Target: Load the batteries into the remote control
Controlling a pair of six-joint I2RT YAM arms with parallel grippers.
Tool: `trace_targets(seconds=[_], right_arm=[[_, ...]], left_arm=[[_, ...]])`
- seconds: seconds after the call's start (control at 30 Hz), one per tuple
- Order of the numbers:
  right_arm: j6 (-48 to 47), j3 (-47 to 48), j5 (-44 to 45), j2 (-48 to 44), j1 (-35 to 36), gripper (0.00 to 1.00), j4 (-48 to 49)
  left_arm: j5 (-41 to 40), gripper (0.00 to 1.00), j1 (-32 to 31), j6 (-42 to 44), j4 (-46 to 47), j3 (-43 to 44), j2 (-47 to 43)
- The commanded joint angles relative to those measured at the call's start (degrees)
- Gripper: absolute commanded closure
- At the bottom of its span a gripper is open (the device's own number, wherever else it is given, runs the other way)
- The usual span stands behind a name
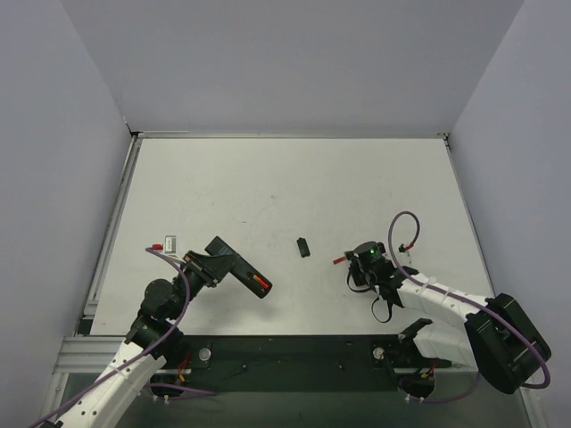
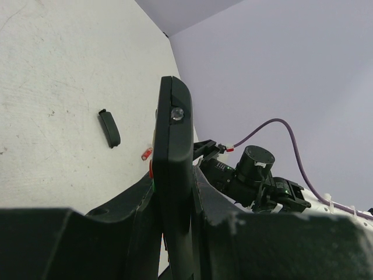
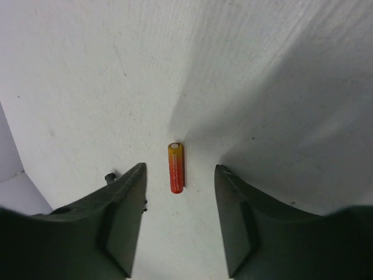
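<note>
Red battery (image 3: 176, 168) on table (image 3: 87, 70) between parted right fingers (image 3: 125, 221), untouched, left fingers (image 2: 128, 213) clamped on remote control (image 2: 173, 146)

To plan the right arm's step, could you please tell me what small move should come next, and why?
Probably lower and close the right gripper: its fingers stand open either side of a battery lying on the table.

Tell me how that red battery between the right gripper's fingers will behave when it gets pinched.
The battery is a smooth cylinder lying on its side on the table, so it could roll if nudged. It looks rigid, not floppy. Being thin, it may slip unless the right gripper closes squarely.
</note>
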Motion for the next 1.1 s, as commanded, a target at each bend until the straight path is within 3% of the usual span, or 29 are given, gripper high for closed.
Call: trace_targets(seconds=[0.0, 0.13, 0.23, 0.27, 0.3, 0.33, 0.37, 0.53, 0.6, 0.67, 0.83, 1.07], right_arm=[[-0.6, -1.4, -0.4, -3.8, -0.2, 0.45, -7.8], [-15.9, 2.5, -1.0, -10.3, 0.0, 0.25, -12.4], [-41.5, 10.2, -4.0, -12.3, -0.5, 0.13, -13.6], [-57.0, 12.6, -5.9, -10.9, -0.6, 0.12, -14.5], [-64.0, 17.7, -8.3, -9.9, -0.5, 0.1, -15.4], [-71.1, 19.9, -15.2, -8.3, -0.6, 0.1, -15.7], [-84.3, 22.2, -17.7, -4.5, -0.6, 0.1, -18.0], [-112.9, 38.7, -26.3, 10.2, -2.6, 0.1, -32.0], [-122.5, 40.7, -28.4, 15.9, -4.0, 0.11, -33.7], [-128.2, 44.3, -34.6, 20.4, -5.2, 0.13, -37.9], [-139.1, 50.1, -40.8, 29.6, -7.8, 0.17, -39.0], [-144.9, 60.9, -47.5, 43.1, -8.2, 0.21, -42.6]], left_arm=[[-0.2, 1.0, 0.1, 0.3, 1.3, -1.4, -0.7], [-0.2, 1.0, 0.1, 0.1, 1.3, -1.4, -1.4], [-0.1, 1.0, 0.1, 0.1, 1.3, -1.5, -1.9], [-0.1, 1.0, 0.1, 0.1, 1.4, -1.5, -2.0], [-0.1, 1.0, 0.1, 0.1, 1.8, -1.5, -2.0], [-0.1, 1.0, 0.1, 0.1, 1.9, -1.5, -2.2], [0.0, 1.0, 0.1, 0.1, 2.0, -1.5, -2.2], [0.8, 1.0, 0.1, 0.5, 2.5, -1.4, -2.2], [1.0, 1.0, 0.1, 0.7, 2.2, -1.4, -2.3], [1.5, 1.0, 0.1, 0.7, 2.1, -1.5, -2.6], [1.6, 1.0, 0.1, 1.2, 1.5, -1.4, -3.3], [1.6, 1.0, 0.1, 1.4, 1.1, -0.6, -3.2]])
